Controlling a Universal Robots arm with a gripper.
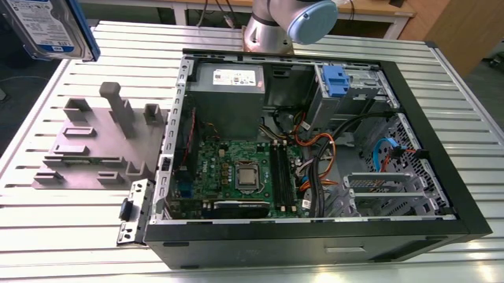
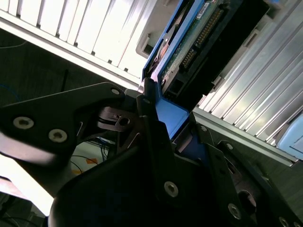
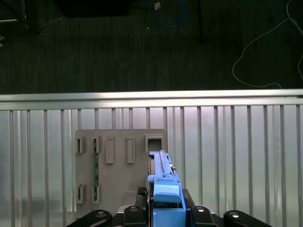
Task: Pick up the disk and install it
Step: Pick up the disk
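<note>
End effector (image 2: 176, 126) clamps the disk (image 2: 199, 28) by one end

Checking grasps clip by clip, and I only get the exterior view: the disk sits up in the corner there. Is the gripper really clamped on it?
Observer: Yes; in the second wrist view the gripper is shut on the blue frame of the disk.
Operator: What lies beneath it?
Observer: In the first wrist view the disk hangs edge-on over one edge of the grey holder on the table.
Operator: Anything in that holder?
Observer: A thin green strip stands in one slot.
</note>
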